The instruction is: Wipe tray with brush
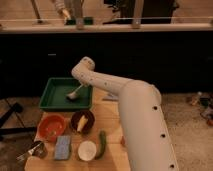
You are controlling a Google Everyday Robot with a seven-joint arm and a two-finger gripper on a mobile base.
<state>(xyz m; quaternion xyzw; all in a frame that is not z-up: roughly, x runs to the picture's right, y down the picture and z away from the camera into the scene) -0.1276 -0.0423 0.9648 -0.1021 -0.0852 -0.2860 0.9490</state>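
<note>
The green tray [54,96] lies at the back left of the wooden table. The brush [75,93] slants down into it, its white handle rising to the right and its small dark head resting on the tray floor near the middle. My gripper [83,85] is over the tray's right half at the end of the white arm, shut on the top of the brush handle. The arm's wrist hides most of the gripper.
In front of the tray stand an orange bowl [51,127] and a dark bowl [82,121]. Nearer lie a blue sponge [63,147], a white cup [87,150], a green vegetable [102,143] and a metal item [32,150]. The big white arm [142,120] covers the table's right side.
</note>
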